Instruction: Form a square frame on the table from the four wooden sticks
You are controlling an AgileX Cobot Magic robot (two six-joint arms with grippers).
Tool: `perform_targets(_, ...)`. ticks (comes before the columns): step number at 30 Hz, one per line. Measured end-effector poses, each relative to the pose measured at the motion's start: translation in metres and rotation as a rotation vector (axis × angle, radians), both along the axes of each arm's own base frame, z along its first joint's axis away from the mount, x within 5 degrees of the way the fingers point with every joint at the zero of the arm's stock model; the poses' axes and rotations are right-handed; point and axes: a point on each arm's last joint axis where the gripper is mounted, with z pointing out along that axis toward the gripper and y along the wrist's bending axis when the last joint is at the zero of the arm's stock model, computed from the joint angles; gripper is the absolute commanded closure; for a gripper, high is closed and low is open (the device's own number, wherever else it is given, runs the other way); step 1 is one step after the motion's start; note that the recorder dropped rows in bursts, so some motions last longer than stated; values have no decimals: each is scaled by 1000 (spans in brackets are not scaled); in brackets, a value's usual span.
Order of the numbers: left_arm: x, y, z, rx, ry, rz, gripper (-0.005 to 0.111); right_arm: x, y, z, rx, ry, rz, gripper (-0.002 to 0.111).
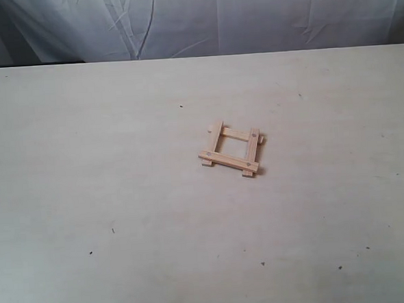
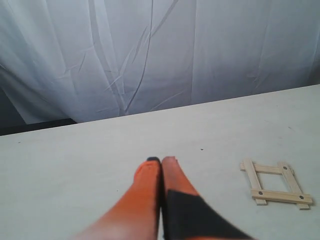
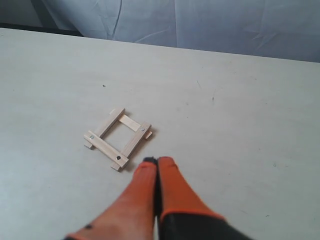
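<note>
Soft even light, faint shadows, no glare, near end effectors blurred

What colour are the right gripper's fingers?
Orange fingers, black toward the base; right wrist view shows it best.

The left end effector (image 2: 161, 161) has two tapering orange fingers (image 2: 142, 195), one black-tipped, the other black toward its base. The right end effector (image 3: 157, 161) looks the same.
</note>
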Motion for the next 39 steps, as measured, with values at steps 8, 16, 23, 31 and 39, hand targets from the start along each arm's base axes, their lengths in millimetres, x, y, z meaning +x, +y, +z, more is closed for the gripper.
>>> perform_targets(8, 0, 0, 0, 0, 1, 0, 107, -9, -5, -3, 12, -34, -15, 109)
perform_targets(16, 0, 0, 0, 1, 4, 0, 107, -26, -30, -45, 33, -140, -234, 109)
perform_targets(23, 0, 0, 0, 1, 4, 0, 107, -50, -43, -99, 25, -166, -397, 109)
perform_targets(31, 0, 0, 0, 7, 3, 1, 107, -59, -43, -127, 27, -191, -415, 109)
perform_targets(39, 0, 0, 0, 7, 3, 1, 107, -57, -44, -139, 15, -182, -415, 109)
